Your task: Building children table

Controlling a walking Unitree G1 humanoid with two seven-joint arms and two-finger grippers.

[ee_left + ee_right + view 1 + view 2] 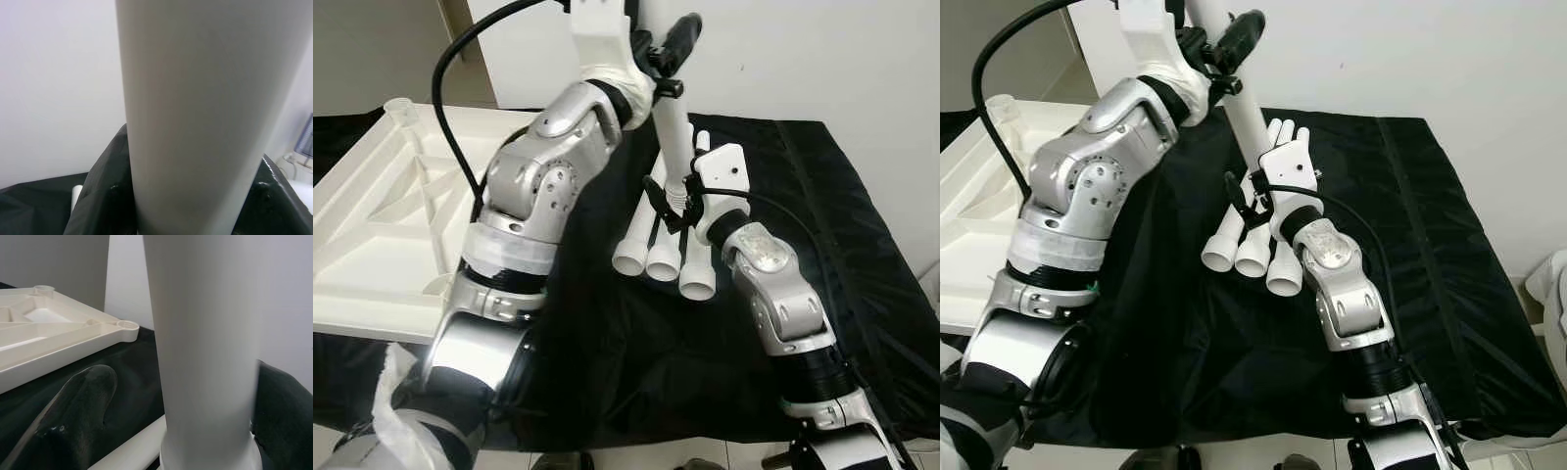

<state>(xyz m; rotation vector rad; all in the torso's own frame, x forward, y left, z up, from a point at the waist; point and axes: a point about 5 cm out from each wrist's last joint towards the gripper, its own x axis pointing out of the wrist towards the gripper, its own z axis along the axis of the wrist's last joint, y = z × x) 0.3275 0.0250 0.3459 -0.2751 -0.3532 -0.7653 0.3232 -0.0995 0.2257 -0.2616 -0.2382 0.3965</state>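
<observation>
Nearest the robot, the right arm [1356, 304] reaches forward over the black cloth [1430, 294] that covers the work surface. Just past its elbow, three white legs [663, 257] lie side by side on the cloth, touching one another, their open ends facing the robot. The right gripper [674, 204] sits above the far part of these, open around the lower end of a fourth leg [674, 137], which stands nearly upright and leans slightly away; in the right wrist view this leg [205, 352] runs down between the black fingers [73, 416], one finger clear on one side and the other dark against the leg's opposite edge, so the jaws are spread wide around it. Higher up and farther back, the left gripper [672, 49] clasps the same leg near its top, a black finger showing on each side of it in the left wrist view, jaws tight on the leg [205, 112]. To the robot's left, the white tabletop [382, 225] lies upside down, ribs and a corner socket facing up, partly on the cloth and well apart from the legs. A pale wall [1449, 59] rises behind the cloth.
</observation>
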